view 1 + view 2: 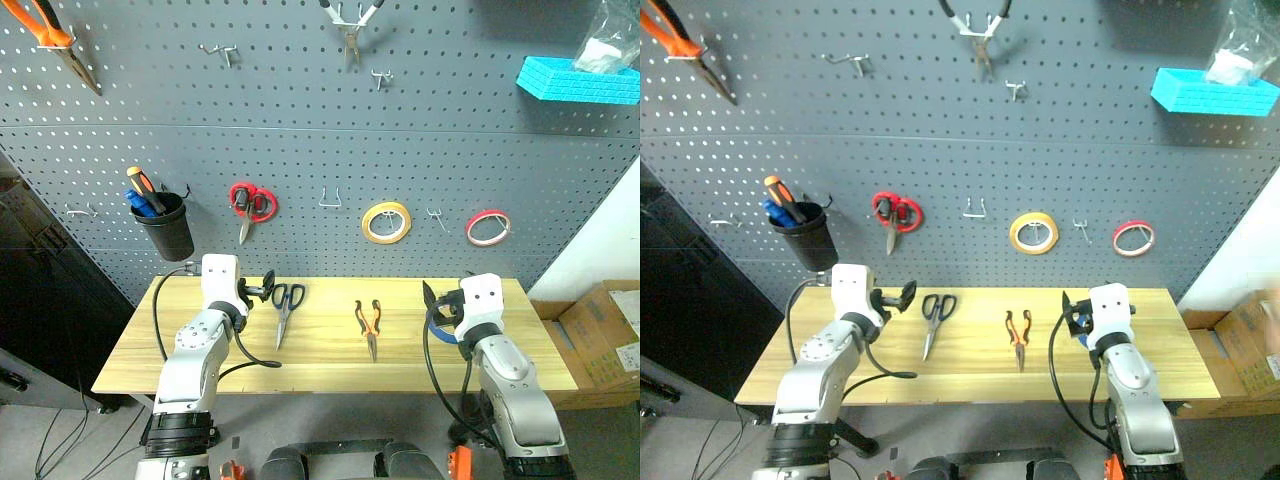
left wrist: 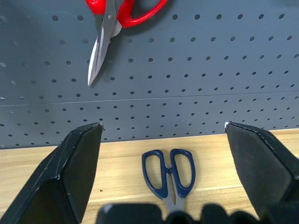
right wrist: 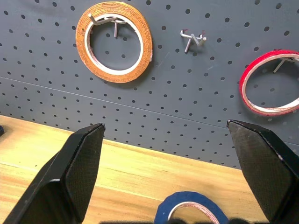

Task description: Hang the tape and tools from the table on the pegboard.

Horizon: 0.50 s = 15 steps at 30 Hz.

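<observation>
1. The tape [image 3: 191, 207], a blue roll, lies flat on the worktop [image 1: 330, 355] directly under the right pincer [image 3: 168, 154], near the worktop's right end. That pincer stands wide with nothing in it. A roll lying flat offers only its thin rim to the fingers; closing from above could push it along the wood instead of lifting it.

2. The dark-handled scissors [image 2: 169, 175] lie just ahead of the left pincer [image 2: 163, 154], which is also spread wide and empty. Their loops point toward the pegboard [image 1: 400, 130]. A grip on the blades or on one handle could let them swing open and miss the hook.

3. The pliers [image 1: 369, 325] rest mid-worktop, between the two arms. Either arm would have to reach inward for them, and could knock the scissors or the tape.

4. Bare hooks sit between the red-handled scissors [image 1: 250, 203] and the yellow roll [image 1: 386, 221], and between that roll and the red roll [image 1: 487, 227]. These hooks are small; a slightly off approach could dislodge a neighbouring roll.

5. I cannot make out the red-handled screwdriver on the worktop.
</observation>
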### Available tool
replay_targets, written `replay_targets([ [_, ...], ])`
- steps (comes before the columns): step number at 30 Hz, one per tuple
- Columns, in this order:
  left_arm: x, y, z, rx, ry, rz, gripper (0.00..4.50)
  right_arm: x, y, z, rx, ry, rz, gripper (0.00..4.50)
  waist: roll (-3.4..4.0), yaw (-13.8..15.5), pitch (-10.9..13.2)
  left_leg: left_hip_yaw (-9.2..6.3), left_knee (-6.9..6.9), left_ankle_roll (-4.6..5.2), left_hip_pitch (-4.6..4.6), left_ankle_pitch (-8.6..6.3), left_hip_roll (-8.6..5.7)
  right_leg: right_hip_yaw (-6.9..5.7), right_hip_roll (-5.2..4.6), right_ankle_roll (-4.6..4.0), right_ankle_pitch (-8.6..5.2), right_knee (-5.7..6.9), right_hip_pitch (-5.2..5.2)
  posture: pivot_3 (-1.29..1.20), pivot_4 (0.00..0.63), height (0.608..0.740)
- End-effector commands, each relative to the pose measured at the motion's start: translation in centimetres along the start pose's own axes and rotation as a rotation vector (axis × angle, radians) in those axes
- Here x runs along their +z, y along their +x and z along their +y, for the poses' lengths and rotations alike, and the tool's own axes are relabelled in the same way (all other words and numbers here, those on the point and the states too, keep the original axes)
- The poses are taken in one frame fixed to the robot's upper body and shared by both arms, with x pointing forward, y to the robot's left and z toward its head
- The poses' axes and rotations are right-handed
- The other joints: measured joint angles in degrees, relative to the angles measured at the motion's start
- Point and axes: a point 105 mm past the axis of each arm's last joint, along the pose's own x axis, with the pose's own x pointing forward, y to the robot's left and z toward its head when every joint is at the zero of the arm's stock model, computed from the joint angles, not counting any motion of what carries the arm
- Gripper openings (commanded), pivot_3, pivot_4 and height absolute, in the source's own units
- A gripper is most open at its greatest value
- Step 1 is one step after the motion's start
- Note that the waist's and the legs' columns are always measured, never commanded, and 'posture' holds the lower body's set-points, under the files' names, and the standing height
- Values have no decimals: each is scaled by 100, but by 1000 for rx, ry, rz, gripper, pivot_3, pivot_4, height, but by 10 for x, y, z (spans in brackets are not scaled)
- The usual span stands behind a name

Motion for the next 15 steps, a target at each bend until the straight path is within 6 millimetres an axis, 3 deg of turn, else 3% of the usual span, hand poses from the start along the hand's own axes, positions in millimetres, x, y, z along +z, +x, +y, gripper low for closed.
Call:
replay_targets([
  [1,20,-1,3,1,12,-66,4465,15,0,-3,-7,-13,-54,4500,0,0,0,0,0,0,0,0,0,0,0,0,0,0,0,53,0,740],
  [15,22,-1,4,11,-22,-85,4465,14,0,-2,1,-7,-52,4500,0,1,0,0,0,0,0,0,0,0,0,0,0,0,1,55,0,740],
])
